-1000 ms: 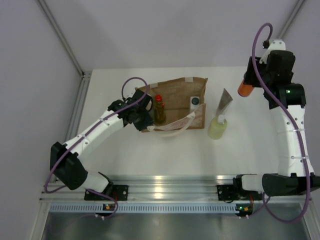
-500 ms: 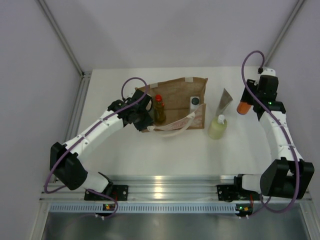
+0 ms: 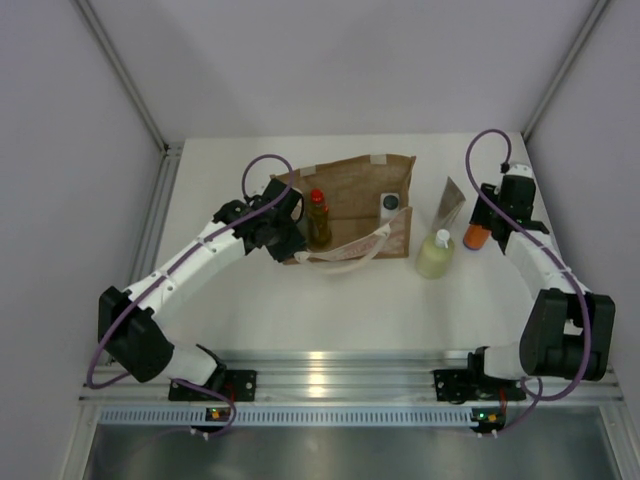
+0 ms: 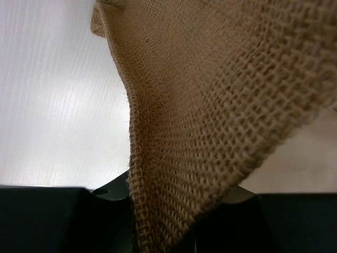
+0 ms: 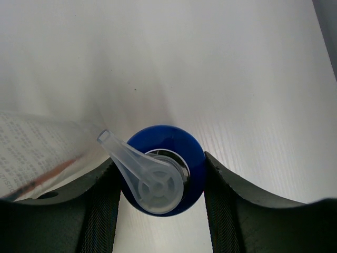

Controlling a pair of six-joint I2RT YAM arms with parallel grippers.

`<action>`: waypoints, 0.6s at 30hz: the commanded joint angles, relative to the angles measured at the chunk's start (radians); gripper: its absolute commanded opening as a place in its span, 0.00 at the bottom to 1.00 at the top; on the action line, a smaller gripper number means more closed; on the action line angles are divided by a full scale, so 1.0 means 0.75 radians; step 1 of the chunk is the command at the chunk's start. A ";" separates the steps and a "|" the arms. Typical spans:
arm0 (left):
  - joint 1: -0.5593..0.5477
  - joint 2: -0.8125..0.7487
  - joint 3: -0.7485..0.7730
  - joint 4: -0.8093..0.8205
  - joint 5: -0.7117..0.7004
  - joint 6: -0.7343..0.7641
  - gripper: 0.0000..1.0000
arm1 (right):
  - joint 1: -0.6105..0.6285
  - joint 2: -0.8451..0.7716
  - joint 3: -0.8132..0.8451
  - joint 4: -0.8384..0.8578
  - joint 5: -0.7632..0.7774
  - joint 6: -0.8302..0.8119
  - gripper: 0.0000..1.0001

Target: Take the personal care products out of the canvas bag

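white table [image 3: 330, 310]: right gripper [image 5: 160, 163] clamps the orange-blue bottle [image 3: 475, 238], a tilted release could topple it; left gripper [image 3: 284, 228] pinches canvas bag [image 3: 350, 185].

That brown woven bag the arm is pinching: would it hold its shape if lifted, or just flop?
Likely floppy: the canvas bag bends and drapes at its edge where the left end effector pinches it. Its coarse open weave probably gives good grip rather than slip. Lifted, it might sag and tip the amber red-capped bottle inside.
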 commanded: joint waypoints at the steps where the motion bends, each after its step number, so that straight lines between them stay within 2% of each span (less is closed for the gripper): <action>1: 0.000 -0.047 0.010 -0.029 0.028 0.006 0.33 | -0.018 -0.011 -0.005 0.224 -0.004 0.021 0.00; 4: 0.000 -0.052 0.008 -0.029 0.024 0.014 0.32 | -0.018 -0.011 -0.017 0.222 0.016 0.032 0.01; 6: 0.000 -0.052 0.008 -0.029 0.020 0.017 0.32 | -0.018 -0.021 -0.015 0.208 0.024 0.034 0.15; 7: 0.000 -0.052 0.008 -0.029 0.020 0.017 0.32 | -0.018 -0.025 -0.011 0.202 0.027 0.038 0.26; 8: 0.000 -0.052 0.008 -0.029 0.022 0.017 0.32 | -0.018 -0.029 -0.007 0.173 0.025 0.038 0.50; 9: -0.002 -0.052 0.008 -0.029 0.018 0.017 0.32 | -0.018 -0.037 0.005 0.165 0.022 0.040 0.56; 14: 0.000 -0.049 0.012 -0.029 0.014 0.021 0.32 | -0.018 -0.084 0.104 0.069 0.033 0.052 0.62; 18: 0.000 -0.056 0.010 -0.029 -0.010 0.019 0.32 | -0.008 -0.129 0.316 -0.088 -0.065 0.109 0.62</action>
